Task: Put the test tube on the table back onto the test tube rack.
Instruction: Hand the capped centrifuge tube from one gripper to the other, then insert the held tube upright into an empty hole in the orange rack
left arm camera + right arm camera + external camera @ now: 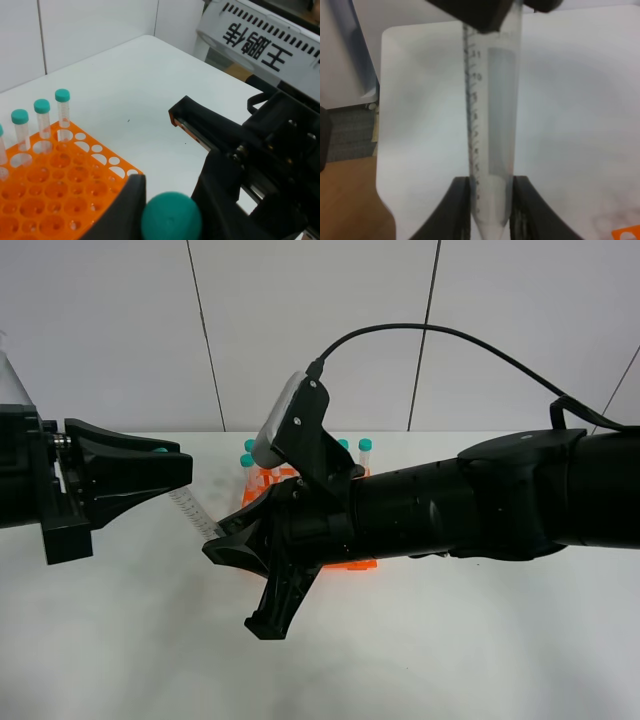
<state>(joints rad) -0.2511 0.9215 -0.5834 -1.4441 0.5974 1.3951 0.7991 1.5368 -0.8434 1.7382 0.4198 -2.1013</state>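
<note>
The left gripper [169,205] clamps the slim clear plastic test tube [492,125] at its teal cap and the right gripper [492,205] pinches its tapered tip, apparently a handover toward the bright orange holed rack [45,200].

1 rack [45,195], 1 table [500,650], 2 hands [184,468] [224,539], tube [195,510] x5 approx.

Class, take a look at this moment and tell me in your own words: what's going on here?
Two robot arms hold one test tube between them, in the air above the table. The left gripper is shut on its teal-capped end and the right gripper is shut on its pointed tip, so it looks like a hand-over. The orange rack sits partly hidden behind the right arm, with several capped tubes standing in it. The held tube is not yet in the rack.
</note>
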